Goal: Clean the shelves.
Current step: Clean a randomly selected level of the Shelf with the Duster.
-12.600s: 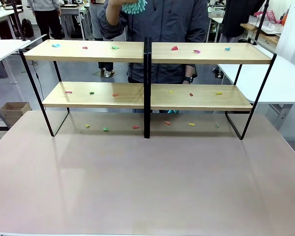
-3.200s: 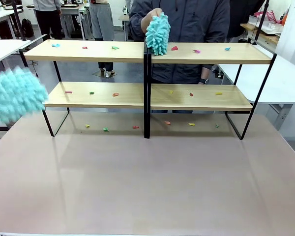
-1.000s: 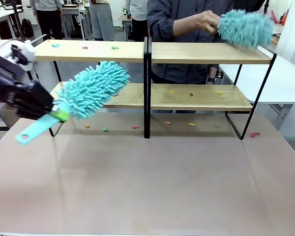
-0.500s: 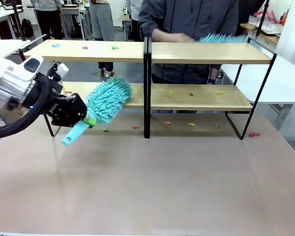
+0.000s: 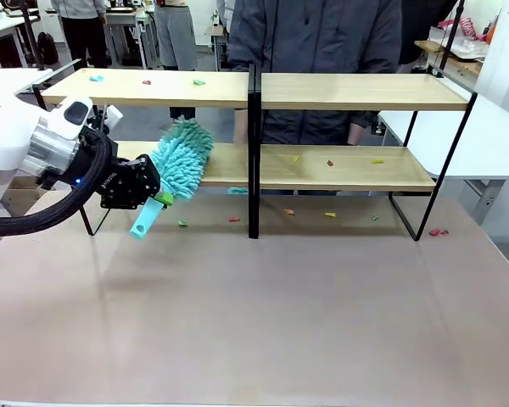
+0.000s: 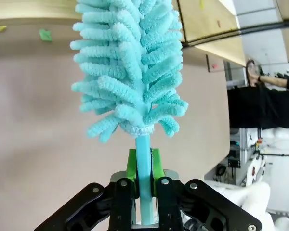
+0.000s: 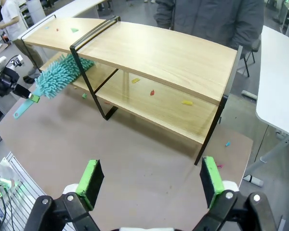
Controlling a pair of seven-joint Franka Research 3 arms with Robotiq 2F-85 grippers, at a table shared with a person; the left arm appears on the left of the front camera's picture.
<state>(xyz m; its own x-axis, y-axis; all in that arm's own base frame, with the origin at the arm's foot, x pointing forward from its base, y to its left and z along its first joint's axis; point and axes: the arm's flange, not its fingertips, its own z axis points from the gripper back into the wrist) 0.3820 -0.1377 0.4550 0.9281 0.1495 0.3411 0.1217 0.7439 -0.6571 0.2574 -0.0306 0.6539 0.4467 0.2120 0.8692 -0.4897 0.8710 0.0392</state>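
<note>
Wooden shelves (image 5: 356, 91) stand just beyond the fingers; their upper right board, littered seconds ago, is now bare. Left gripper (image 5: 159, 197), clamped on the duster (image 5: 182, 159) handle, has reached the lower left board; right gripper (image 7: 150, 180) gapes empty. Scraps (image 5: 146, 82) remain upper left: work unfinished.

Turquoise duster (image 5: 181, 158), handle included. The shelves (image 5: 348, 91) had light wood boards and a black frame. Table (image 5: 280, 314) was dull pinkish-beige. Left gripper (image 6: 144, 166) and right gripper (image 7: 151, 180) were black with green pads. Scraps (image 5: 329, 163) were red, green, yellow.
</note>
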